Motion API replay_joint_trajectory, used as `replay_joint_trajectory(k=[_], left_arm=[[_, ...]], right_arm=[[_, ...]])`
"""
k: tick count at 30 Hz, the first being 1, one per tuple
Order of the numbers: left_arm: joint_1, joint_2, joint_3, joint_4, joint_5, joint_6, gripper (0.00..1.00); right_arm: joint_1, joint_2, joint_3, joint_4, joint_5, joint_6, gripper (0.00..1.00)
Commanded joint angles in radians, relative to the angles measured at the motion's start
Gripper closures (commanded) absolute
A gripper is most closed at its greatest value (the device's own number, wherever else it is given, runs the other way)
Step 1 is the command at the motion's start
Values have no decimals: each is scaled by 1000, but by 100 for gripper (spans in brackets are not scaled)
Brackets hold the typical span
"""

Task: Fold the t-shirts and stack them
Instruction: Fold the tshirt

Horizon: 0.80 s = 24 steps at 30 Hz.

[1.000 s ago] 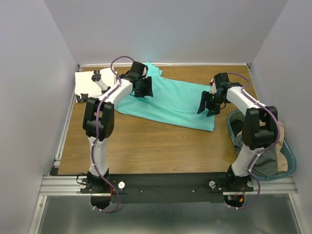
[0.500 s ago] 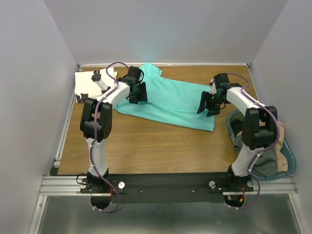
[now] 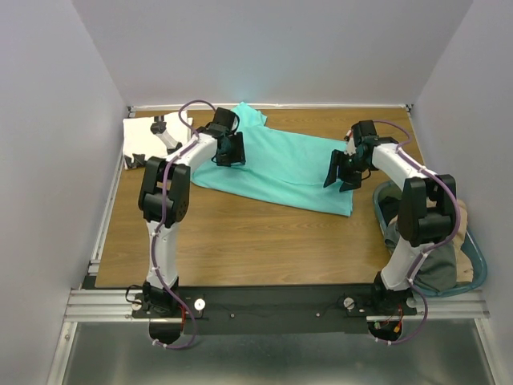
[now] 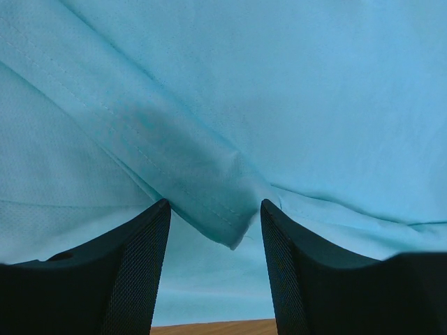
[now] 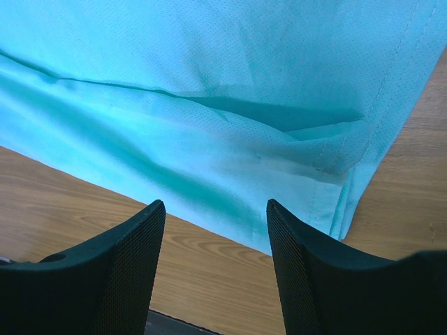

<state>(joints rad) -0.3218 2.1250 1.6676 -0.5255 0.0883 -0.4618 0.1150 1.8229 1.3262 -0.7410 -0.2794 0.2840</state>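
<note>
The turquoise t-shirt (image 3: 280, 164) lies spread across the far middle of the wooden table. The white t-shirt with black marks (image 3: 152, 136) lies folded at the far left corner. My left gripper (image 3: 228, 151) is open and empty over the shirt's left part; in the left wrist view (image 4: 215, 230) a folded hem edge (image 4: 202, 195) lies between the fingers. My right gripper (image 3: 341, 172) is open and empty over the shirt's right edge; the right wrist view (image 5: 216, 241) shows the shirt's corner (image 5: 335, 174) and bare wood below.
A blue-rimmed basket (image 3: 473, 257) with grey and tan clothes stands at the right edge of the table. Walls close in the back and both sides. A metal rail (image 3: 272, 305) runs along the near edge.
My left gripper has shifted a little to the left, toward the near edge and down over the turquoise shirt's left part. The right arm has stayed still.
</note>
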Motion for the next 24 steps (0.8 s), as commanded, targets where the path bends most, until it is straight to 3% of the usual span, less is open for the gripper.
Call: replay_joint_trajectory(k=[1, 13, 24], left_arm=[[3, 39, 43, -11, 19, 25, 38], [1, 73, 58, 82, 106, 40, 38], [-22, 150, 195, 130, 189, 86, 38]], right_arm=[[6, -10, -15, 12, -17, 12, 33], [5, -14, -28, 12, -12, 17, 33], [6, -20, -53, 12, -9, 17, 33]])
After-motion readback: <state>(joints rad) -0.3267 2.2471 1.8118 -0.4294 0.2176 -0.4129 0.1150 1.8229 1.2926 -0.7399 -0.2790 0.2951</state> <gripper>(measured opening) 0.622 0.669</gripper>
